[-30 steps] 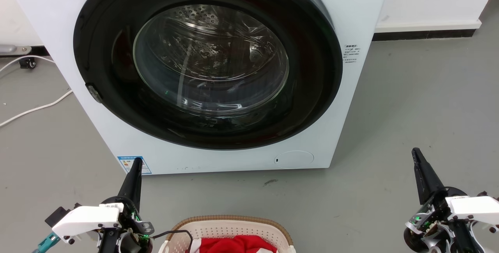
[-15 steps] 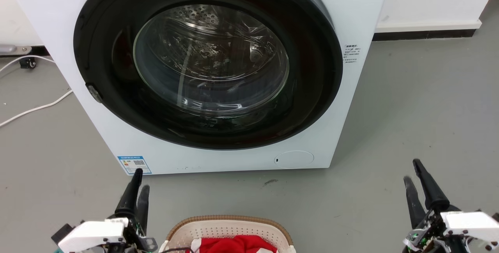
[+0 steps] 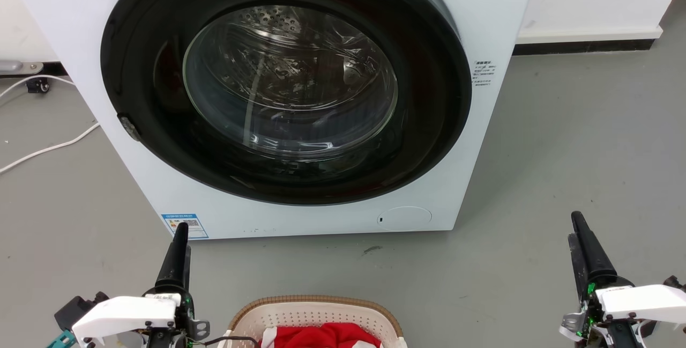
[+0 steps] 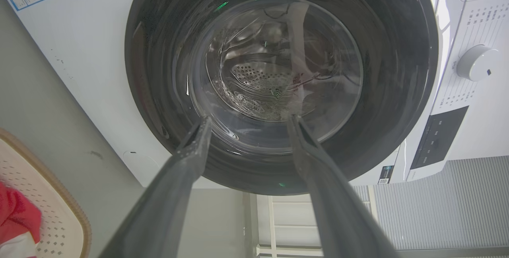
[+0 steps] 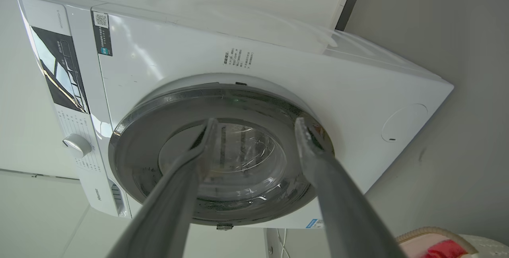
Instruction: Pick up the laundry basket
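One washing machine (image 3: 498,10) with one round glass door (image 3: 289,80) and one control knob (image 4: 476,62). One laundry basket (image 3: 316,309) on the floor, with one red cloth (image 3: 321,334) in it. Two grippers: one left gripper (image 3: 182,230), one right gripper (image 3: 574,224). Two white cables (image 3: 48,149) at the left, though they may be a single looped cable.

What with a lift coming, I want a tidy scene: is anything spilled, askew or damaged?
Nothing serious. A small dark mark lies on the floor before the washing machine; a loose white cable trails left of it. The laundry basket sits upright.
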